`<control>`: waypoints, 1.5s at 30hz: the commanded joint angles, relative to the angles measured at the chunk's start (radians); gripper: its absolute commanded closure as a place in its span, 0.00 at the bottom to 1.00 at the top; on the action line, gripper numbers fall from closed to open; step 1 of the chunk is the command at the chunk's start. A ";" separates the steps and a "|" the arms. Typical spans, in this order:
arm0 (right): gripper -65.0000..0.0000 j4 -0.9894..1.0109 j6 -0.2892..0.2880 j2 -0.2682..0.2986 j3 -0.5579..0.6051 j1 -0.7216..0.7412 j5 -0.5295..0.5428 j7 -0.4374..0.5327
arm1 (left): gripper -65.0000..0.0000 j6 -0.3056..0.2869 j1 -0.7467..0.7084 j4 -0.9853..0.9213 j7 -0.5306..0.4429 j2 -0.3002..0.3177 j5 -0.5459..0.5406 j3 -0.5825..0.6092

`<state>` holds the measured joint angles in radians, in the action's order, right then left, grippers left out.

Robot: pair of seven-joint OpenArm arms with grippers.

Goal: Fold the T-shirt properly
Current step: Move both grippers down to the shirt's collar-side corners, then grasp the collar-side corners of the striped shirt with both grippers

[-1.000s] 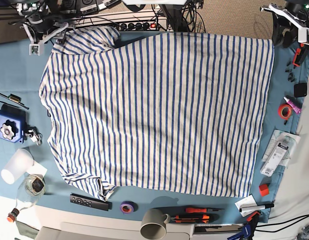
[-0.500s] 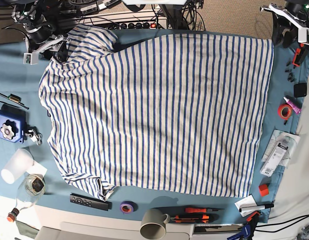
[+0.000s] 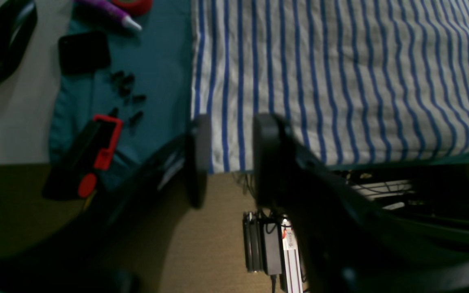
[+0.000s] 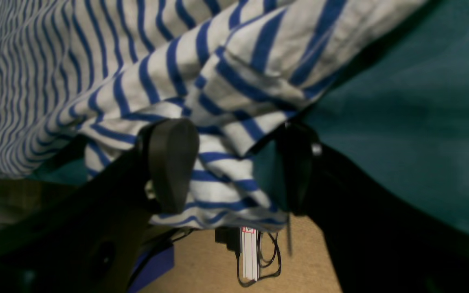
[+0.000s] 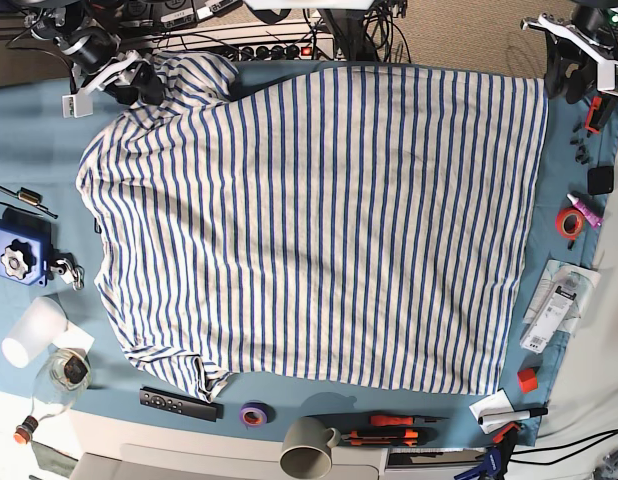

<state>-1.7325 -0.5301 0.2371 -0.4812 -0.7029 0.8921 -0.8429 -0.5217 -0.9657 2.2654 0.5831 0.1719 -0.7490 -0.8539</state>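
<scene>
Cloth fills most of what I see: the T-shirt (image 5: 319,230) lies spread flat over the teal cover (image 5: 39,150) of the counter, with its stripes running across it.

My right jaws (image 4: 234,162) stand wide open at the far corner of the shirt, where one sleeve (image 5: 184,75) is bunched up. The wrinkled sleeve fabric lies between my two fingers (image 4: 171,162), and its edge hangs over the counter edge just under them. The fingers are not pressed together on it. A power strip (image 4: 248,252) lies on the brown floor below.

My left jaws (image 3: 228,160) are half open and hold nothing. They hang above the other far corner of the shirt, at the hem side. I see the striped corner through the gap between my fingers (image 3: 200,158), but I cannot tell if it touches them. Just beside these jaws, on the cover, lie a red and black tool (image 3: 96,150), some small black pieces (image 3: 128,87) and a black square (image 3: 84,51). A purple tube (image 3: 110,10) lies a bit farther from me.
</scene>
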 commanded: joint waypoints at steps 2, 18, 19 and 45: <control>0.46 0.031 0.035 -0.013 0.026 -0.040 -0.117 -0.193 | 0.70 -0.003 -0.012 0.015 -0.022 0.005 -0.014 -0.007; 0.55 0.031 0.033 -0.012 0.026 -0.039 -0.118 -0.190 | 0.67 -0.003 0.087 0.006 -0.006 0.006 0.039 -0.006; 0.55 0.031 0.033 -0.012 0.026 -0.039 -0.118 -0.193 | 0.64 0.001 0.104 0.005 0.011 0.006 0.056 -0.006; 0.55 0.031 0.032 -0.010 0.026 -0.040 -0.118 -0.205 | 0.56 0.122 0.339 -0.283 0.254 0.006 0.145 0.150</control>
<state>-1.7325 -0.5335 0.2352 -0.4778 -0.7090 0.8970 -0.8574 -0.3965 -0.6189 1.9713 0.8555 0.1692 -0.5945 -0.6994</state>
